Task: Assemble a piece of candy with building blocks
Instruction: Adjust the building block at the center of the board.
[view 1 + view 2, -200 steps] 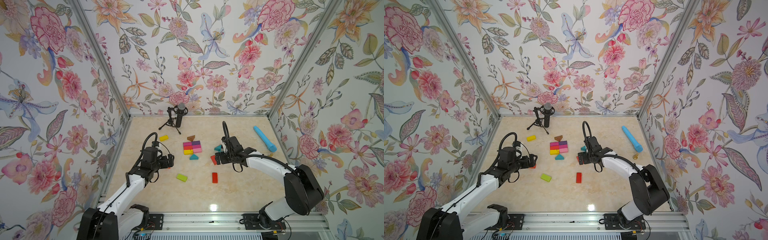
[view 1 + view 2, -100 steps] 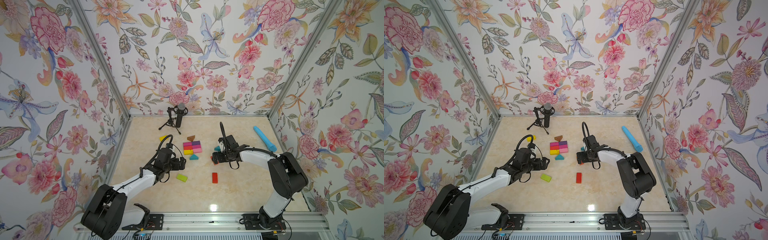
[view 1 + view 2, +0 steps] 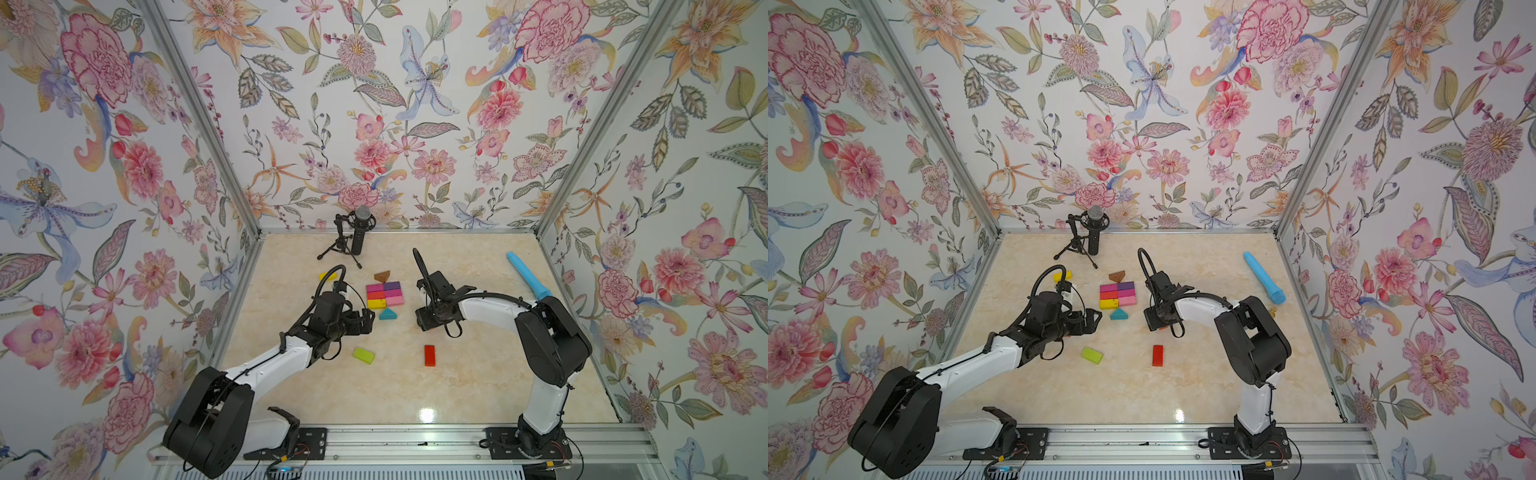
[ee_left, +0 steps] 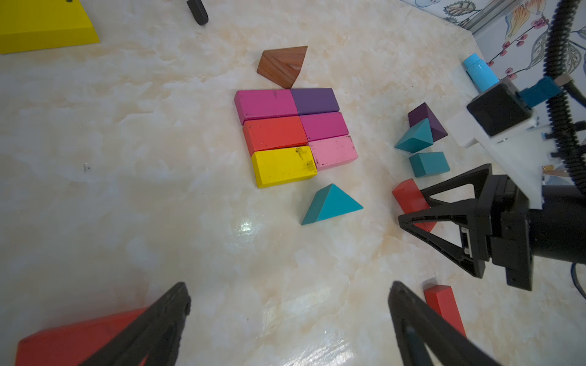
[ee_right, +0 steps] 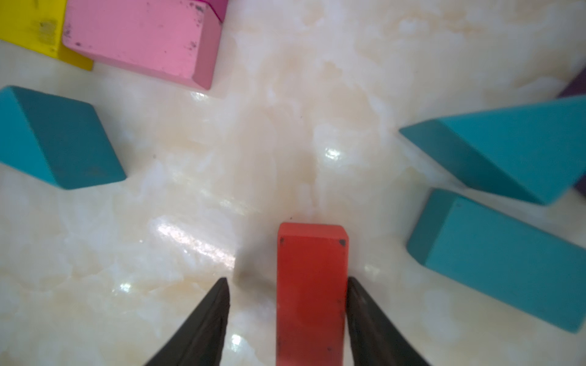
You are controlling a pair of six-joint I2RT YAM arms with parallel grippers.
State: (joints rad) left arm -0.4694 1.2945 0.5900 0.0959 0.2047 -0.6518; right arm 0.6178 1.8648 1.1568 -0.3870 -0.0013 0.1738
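A scuffed red brick (image 5: 312, 285) lies flat near a six-brick slab (image 4: 295, 133) of magenta, purple, red, pink and yellow. The right gripper (image 5: 287, 280) straddles it: one finger touches its side, the other stands off. A teal triangle (image 5: 507, 152) and teal brick (image 5: 501, 260) lie alongside, not blocking. Its long axis runs along the fingers, free end roughly toward the slab. The left gripper (image 4: 289, 286) hovers near the slab, fingers wide apart.

Lab test booth, floral-papered walls (image 3: 374, 104), aluminium frame (image 3: 201, 116), marble-look tabletop (image 3: 478, 374)
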